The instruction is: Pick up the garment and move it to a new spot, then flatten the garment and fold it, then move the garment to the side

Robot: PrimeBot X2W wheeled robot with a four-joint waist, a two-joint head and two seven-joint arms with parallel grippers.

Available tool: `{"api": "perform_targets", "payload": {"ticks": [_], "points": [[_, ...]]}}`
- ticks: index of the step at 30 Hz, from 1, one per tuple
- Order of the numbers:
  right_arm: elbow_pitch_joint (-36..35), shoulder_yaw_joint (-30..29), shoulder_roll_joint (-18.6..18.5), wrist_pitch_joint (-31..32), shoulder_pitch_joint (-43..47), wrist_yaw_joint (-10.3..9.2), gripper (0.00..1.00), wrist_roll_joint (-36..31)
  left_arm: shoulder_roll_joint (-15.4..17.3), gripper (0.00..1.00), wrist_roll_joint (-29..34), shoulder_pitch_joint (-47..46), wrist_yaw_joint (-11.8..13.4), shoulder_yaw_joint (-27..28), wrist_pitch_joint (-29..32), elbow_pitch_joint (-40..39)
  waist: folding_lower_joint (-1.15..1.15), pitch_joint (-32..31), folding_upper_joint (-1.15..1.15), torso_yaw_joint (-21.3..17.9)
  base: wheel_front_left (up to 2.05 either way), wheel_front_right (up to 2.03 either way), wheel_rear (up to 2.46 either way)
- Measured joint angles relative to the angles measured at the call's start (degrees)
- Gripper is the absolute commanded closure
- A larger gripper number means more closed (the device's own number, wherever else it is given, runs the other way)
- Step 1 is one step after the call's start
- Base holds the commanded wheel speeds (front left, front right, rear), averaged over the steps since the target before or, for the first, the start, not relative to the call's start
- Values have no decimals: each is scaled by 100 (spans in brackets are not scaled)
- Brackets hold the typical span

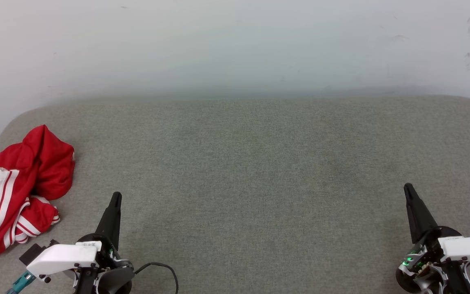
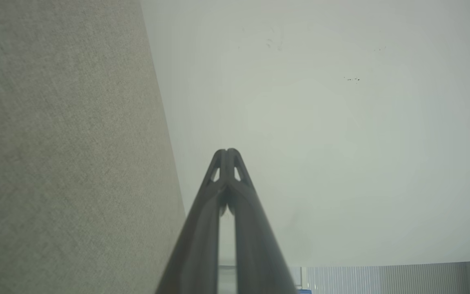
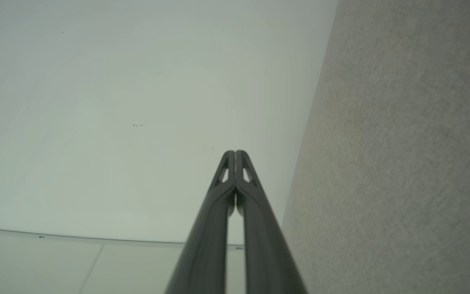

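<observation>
The garment [image 1: 18,188], red with white sleeves and red-white striped trim, lies crumpled in a heap at the left edge of the grey padded surface [image 1: 259,171]. My left gripper [image 1: 116,196] stands shut at the lower left, just right of the heap and not touching it. At the lower right my right gripper [image 1: 407,188] is shut too, far from the cloth. In the left wrist view the left gripper [image 2: 227,152] has its tips pressed together with nothing between them. The right gripper [image 3: 235,152] looks the same in the right wrist view.
A pale wall [image 1: 235,49] rises behind the padded surface's far edge. A black cable [image 1: 163,269] loops beside the left wrist. The surface's rounded corners sit at the far left and far right.
</observation>
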Motion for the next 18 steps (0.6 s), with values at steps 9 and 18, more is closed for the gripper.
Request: {"api": "perform_targets", "payload": {"ticks": [9, 18], "points": [[0, -1, 0, 0, 0, 0, 100, 0, 0, 100, 0, 0, 0, -2, 0, 0, 0, 0, 0, 0, 0, 0, 0], [0, -1, 0, 0, 0, 0, 100, 0, 0, 100, 0, 0, 0, -3, 1, 0, 0, 0, 0, 0, 0, 0, 0]]}}
